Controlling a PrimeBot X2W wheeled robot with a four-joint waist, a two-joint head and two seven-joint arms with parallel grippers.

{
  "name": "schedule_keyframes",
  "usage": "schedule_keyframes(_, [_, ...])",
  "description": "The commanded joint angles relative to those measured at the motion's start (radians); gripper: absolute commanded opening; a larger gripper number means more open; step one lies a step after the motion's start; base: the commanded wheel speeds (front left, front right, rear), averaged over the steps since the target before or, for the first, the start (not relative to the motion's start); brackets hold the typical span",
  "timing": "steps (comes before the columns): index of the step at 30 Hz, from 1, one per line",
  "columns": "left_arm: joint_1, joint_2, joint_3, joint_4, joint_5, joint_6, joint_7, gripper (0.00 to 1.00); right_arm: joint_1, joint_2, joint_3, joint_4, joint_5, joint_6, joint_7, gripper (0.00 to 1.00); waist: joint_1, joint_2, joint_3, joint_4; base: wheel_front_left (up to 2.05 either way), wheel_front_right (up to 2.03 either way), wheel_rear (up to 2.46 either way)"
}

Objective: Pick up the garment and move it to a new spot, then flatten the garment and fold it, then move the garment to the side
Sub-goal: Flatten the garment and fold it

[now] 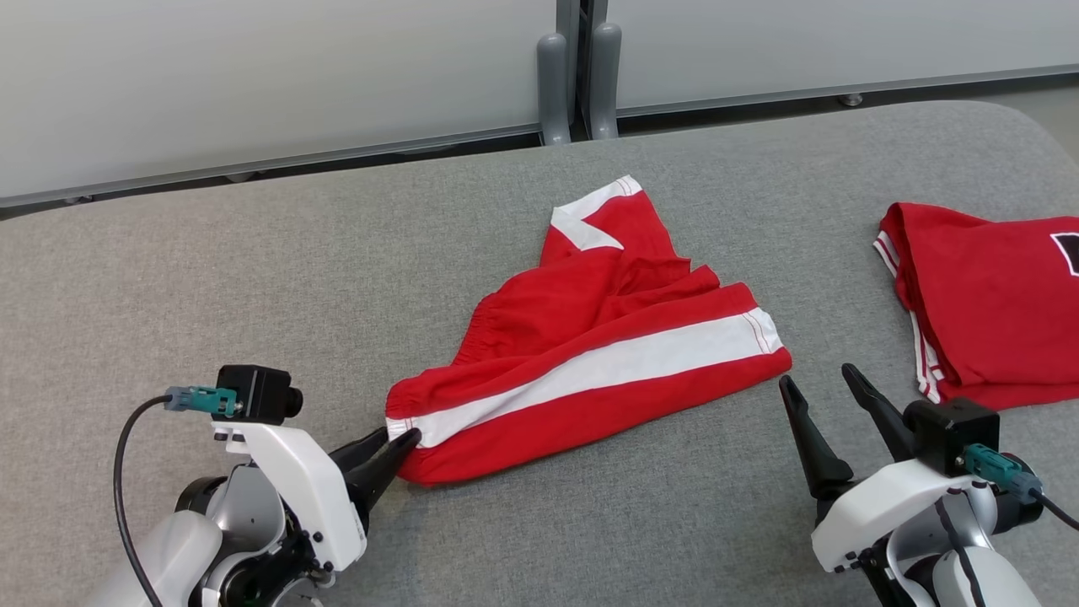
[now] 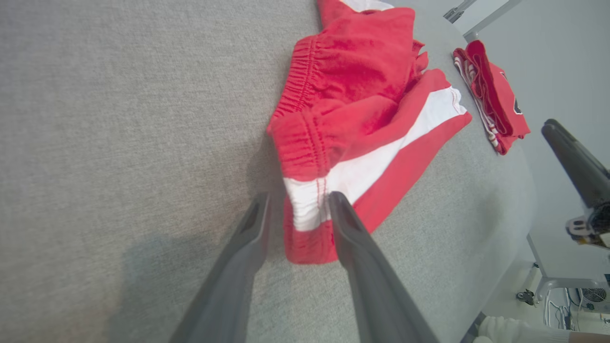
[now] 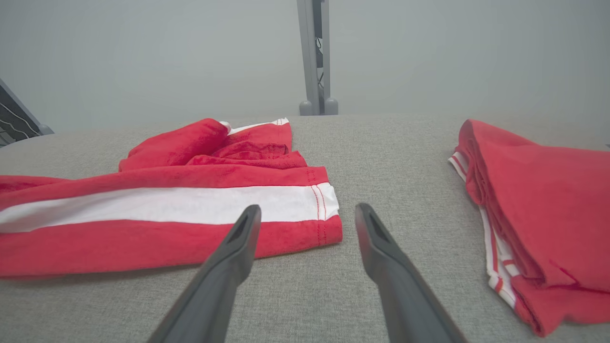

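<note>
Grey fabric worktop [image 1: 253, 278], rounded at the corners; pale wall panels [image 1: 253, 76] and a grey post [image 1: 554, 84] behind; red shorts [image 1: 607, 354] lie rumpled mid-worktop; left hand [image 1: 402, 435] half open astride their waistband corner, not visibly pinching; right hand [image 1: 816, 375] spread wide, empty, between shorts and a folded red garment [image 1: 986, 295].

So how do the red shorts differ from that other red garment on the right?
The shorts lie spread out and rumpled; the folded garment sits in a neat pile. The shorts carry one broad white band; the folded garment has thin white edge stripes. The left hand is at the shorts' waistband; the folded garment lies untouched. Both are red.
</note>
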Motion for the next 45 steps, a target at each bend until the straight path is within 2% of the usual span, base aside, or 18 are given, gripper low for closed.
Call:
schedule_keyframes(1, [0.01, 0.001, 0.005, -0.009, -0.011, 0.005, 0.005, 0.53, -0.006, -0.005, 0.0, 0.0, -0.004, 0.0, -0.008, 1.0, 0.0, 0.0, 0.003, 0.001, 0.0, 0.0, 0.0])
schedule_keyframes(3, [0.011, 0.002, 0.007, -0.017, -0.012, 0.007, 0.006, 0.44, -0.018, -0.01, 0.004, 0.002, -0.007, 0.0, -0.004, 1.0, 0.0, 0.0, 0.007, 0.002, 0.0, 0.0, 0.0])
schedule_keyframes(6, [0.012, 0.004, 0.005, -0.028, -0.016, 0.015, 0.014, 0.4, -0.036, -0.025, 0.013, -0.004, -0.009, 0.0, 0.01, 1.0, 0.0, 0.0, 0.013, 0.005, 0.0, 0.0, 0.0])
schedule_keyframes(8, [0.011, 0.009, 0.009, -0.038, -0.019, 0.017, 0.017, 0.22, -0.062, -0.046, 0.025, -0.006, -0.012, 0.0, 0.024, 1.0, 0.0, 0.0, 0.021, 0.005, 0.0, 0.0, 0.0])
schedule_keyframes(9, [0.01, 0.011, 0.011, -0.043, -0.021, 0.019, 0.018, 0.01, -0.079, -0.057, 0.03, -0.002, -0.007, 0.0, 0.039, 1.0, 0.0, 0.0, 0.025, 0.005, 0.0, 0.0, 0.0])
schedule_keyframes(12, [0.007, 0.016, 0.013, -0.054, -0.019, 0.021, 0.019, 0.0, -0.113, -0.073, 0.028, 0.018, 0.025, 0.0, 0.091, 1.0, 0.0, 0.0, 0.033, 0.006, 0.0, 0.0, 0.0])
schedule_keyframes(14, [0.004, 0.02, 0.014, -0.066, -0.016, 0.024, 0.021, 0.0, -0.158, -0.103, 0.025, 0.053, 0.038, 0.0, 0.171, 1.0, 0.0, 0.0, 0.044, 0.008, 0.0, 0.0, 0.0])
schedule_keyframes(20, [-0.013, 0.022, 0.006, -0.094, -0.008, 0.028, 0.033, 0.0, -0.303, -0.126, 0.043, 0.189, 0.103, 0.0, 0.385, 1.0, 0.0, 0.0, 0.081, 0.025, 0.0, 0.0, 0.0])
schedule_keyframes(27, [-0.033, 0.014, 0.001, -0.099, 0.002, 0.025, 0.032, 0.0, -0.411, -0.117, 0.094, 0.307, 0.108, 0.0, 0.516, 1.0, 0.0, 0.0, 0.102, 0.04, 0.0, 0.0, 0.0])
schedule_keyframes(28, [-0.034, 0.012, 0.0, -0.099, 0.002, 0.025, 0.03, 0.0, -0.417, -0.112, 0.097, 0.314, 0.108, 0.0, 0.523, 0.98, 0.0, 0.0, 0.102, 0.041, 0.0, 0.0, 0.0])
schedule_keyframes(31, [-0.038, 0.008, 0.001, -0.094, 0.002, 0.024, 0.027, 0.0, -0.43, -0.107, 0.103, 0.322, 0.11, 0.0, 0.526, 0.78, 0.0, 0.0, 0.103, 0.042, 0.0, 0.0, 0.0])
schedule_keyframes(32, [-0.038, 0.007, 0.001, -0.092, 0.002, 0.024, 0.025, 0.0, -0.433, -0.107, 0.104, 0.324, 0.111, 0.0, 0.525, 0.64, 0.0, 0.0, 0.102, 0.042, 0.0, 0.0, 0.0])
schedule_keyframes(33, [-0.038, 0.006, 0.0, -0.091, 0.002, 0.023, 0.024, 0.0, -0.434, -0.105, 0.104, 0.328, 0.114, 0.0, 0.527, 0.46, 0.0, 0.0, 0.102, 0.042, 0.0, 0.0, 0.0])
schedule_keyframes(35, [-0.036, 0.003, -0.001, -0.088, 0.001, 0.021, 0.022, 0.0, -0.435, -0.101, 0.106, 0.336, 0.118, 0.0, 0.532, 0.36, 0.0, 0.0, 0.099, 0.041, 0.0, 0.0, 0.0])
schedule_keyframes(36, [-0.035, 0.003, -0.002, -0.087, 0.0, 0.02, 0.024, 0.0, -0.436, -0.1, 0.11, 0.336, 0.121, 0.0, 0.529, 0.24, 0.0, 0.0, 0.099, 0.041, 0.0, 0.0, 0.0])
schedule_keyframes(37, [-0.034, 0.003, -0.002, -0.085, 0.0, 0.02, 0.023, 0.0, -0.437, -0.101, 0.111, 0.335, 0.121, 0.0, 0.521, 0.02, 0.0, 0.0, 0.097, 0.041, 0.0, 0.0, 0.0])
schedule_keyframes(45, [-0.021, -0.001, 0.014, -0.086, -0.003, 0.012, -0.011, 0.0, -0.436, -0.113, 0.127, 0.319, 0.147, 0.0, 0.472, 0.0, 0.0, 0.0, 0.084, 0.041, 0.0, 0.0, 0.0])
